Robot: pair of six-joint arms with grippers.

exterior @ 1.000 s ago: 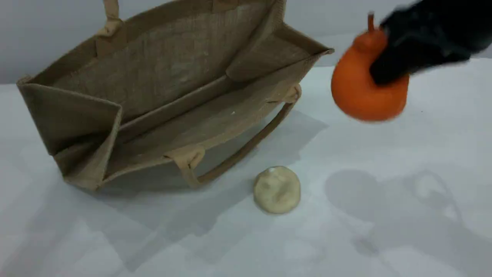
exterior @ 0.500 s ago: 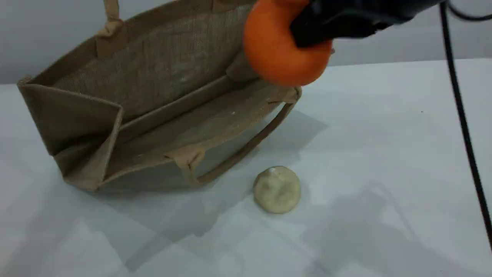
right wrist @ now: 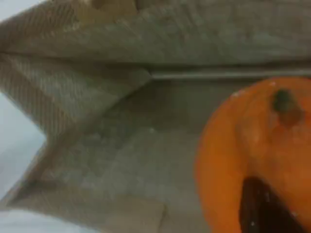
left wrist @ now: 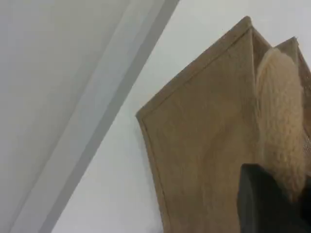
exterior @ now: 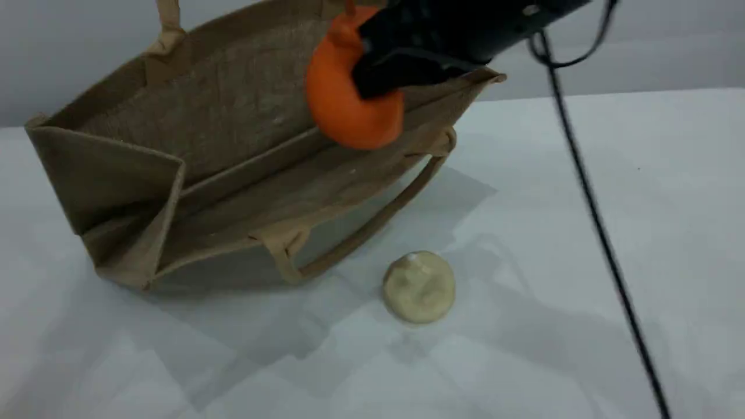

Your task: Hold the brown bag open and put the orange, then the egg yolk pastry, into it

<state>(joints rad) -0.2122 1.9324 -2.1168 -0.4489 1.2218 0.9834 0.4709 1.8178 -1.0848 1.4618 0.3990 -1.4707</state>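
Observation:
The brown bag [exterior: 233, 116] lies tilted on the table with its mouth open toward the camera. Its far handle [exterior: 169, 23] rises out of the top edge of the scene view. In the left wrist view my left gripper [left wrist: 272, 206] is shut on that beige handle [left wrist: 282, 121], above the bag's side [left wrist: 204, 155]. My right gripper [exterior: 396, 64] is shut on the orange [exterior: 343, 110] and holds it in the air in the bag's mouth. The right wrist view shows the orange [right wrist: 243, 155] over the bag's inside [right wrist: 121, 155]. The egg yolk pastry [exterior: 419, 286] sits on the table in front of the bag.
A black cable [exterior: 593, 203] hangs from the right arm down across the right half of the scene view. The bag's near handle [exterior: 372, 221] sticks out from its rim above the white table [exterior: 582, 326].
My right gripper has carried the orange leftward from beside the bag to inside its mouth, at about the same height. The bag, the left grip and the pastry have stayed put.

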